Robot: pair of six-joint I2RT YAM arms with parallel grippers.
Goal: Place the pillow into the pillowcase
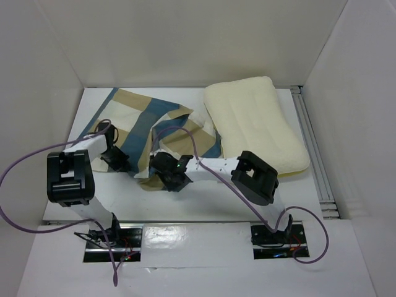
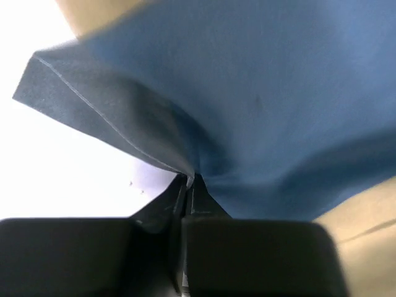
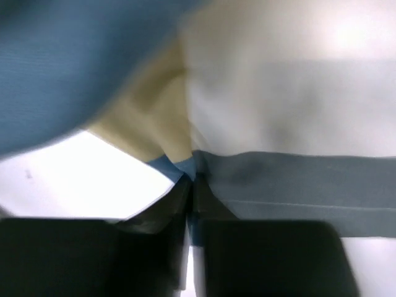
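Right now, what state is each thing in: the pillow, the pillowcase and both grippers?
pillow: lying flat, uncovered, outside the case, not held.
pillowcase: crumpled and bunched, pinched along its near edge by both grippers.
left gripper: shut on the pillowcase, on a blue patch.
right gripper: shut on the pillowcase, at a blue hem.

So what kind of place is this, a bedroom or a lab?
Likely a lab test cell, not a bedroom: white panel walls box in the table, and two robot arms are bolted to its edge.

left tool [image 2: 187,180] clamped, right tool [image 3: 192,177] clamped
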